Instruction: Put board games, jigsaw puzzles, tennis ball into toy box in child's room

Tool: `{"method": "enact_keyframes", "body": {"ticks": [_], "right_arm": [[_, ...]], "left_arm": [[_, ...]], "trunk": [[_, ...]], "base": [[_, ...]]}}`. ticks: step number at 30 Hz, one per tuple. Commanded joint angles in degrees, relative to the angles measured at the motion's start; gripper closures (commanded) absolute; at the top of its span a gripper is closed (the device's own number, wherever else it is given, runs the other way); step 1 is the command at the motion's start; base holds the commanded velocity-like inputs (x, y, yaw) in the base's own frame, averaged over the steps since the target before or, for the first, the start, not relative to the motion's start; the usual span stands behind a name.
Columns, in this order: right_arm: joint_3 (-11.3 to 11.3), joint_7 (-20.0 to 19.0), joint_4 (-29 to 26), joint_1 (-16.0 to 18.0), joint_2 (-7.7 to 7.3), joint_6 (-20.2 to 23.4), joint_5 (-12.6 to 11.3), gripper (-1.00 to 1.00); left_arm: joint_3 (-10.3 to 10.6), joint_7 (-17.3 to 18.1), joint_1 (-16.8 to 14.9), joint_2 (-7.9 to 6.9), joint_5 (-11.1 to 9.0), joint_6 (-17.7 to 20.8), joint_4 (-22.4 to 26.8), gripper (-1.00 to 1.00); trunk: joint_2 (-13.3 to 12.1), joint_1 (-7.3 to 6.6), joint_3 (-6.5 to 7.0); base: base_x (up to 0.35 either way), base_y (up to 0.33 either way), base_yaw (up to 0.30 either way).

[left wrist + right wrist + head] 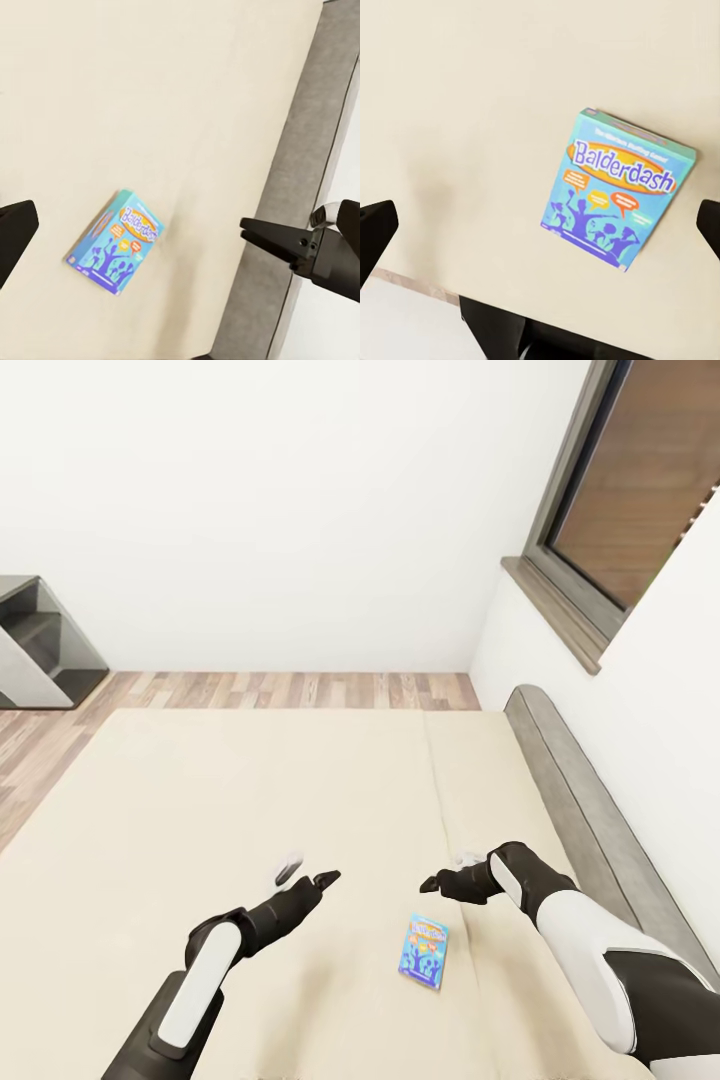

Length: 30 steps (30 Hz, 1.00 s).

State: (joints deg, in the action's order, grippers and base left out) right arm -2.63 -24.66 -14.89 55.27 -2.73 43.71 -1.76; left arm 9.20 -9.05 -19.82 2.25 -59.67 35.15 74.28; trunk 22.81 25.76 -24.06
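At the left, the left gripper (322, 879) hangs over the beige mattress of the bed (200, 790), and its jaws stand wide apart with nothing between them. Between the two arms, a little nearer to the robot's body than both grippers, the blue Balderdash board game (424, 951) lies flat on the mattress, face up. Its long axis runs roughly away from the robot, slightly turned. At the right, the right gripper (432, 883) is also spread wide and holds nothing; in its wrist view the box (619, 196) lies between the two finger tips, below them and not touched. The right gripper seems to me the nearer one, so I judge it must come down and back a little to take the box across its short sides. The grey headboard (590, 810) runs along the right.
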Motion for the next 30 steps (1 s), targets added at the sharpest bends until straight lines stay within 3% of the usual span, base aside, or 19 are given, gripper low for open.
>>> {"method": "enact_keyframes", "body": {"ticks": [1,30], "right_arm": [[-0.27,0.01,-0.06,0.03,0.01,0.39,-0.17,-1.0],[-0.27,-0.03,-0.05,0.02,-0.08,0.35,-0.17,-1.0]], "left_arm": [[0.0,-0.53,-0.03,0.01,-0.61,0.16,0.08,-1.0],[0.01,-0.56,0.3,0.03,-0.2,-0.02,-0.08,-1.0]], "trunk": [[0.1,0.03,-0.19],[0.1,0.03,-2.9]], "base": [[0.0,0.0,0.0],[0.0,0.0,0.0]]}}
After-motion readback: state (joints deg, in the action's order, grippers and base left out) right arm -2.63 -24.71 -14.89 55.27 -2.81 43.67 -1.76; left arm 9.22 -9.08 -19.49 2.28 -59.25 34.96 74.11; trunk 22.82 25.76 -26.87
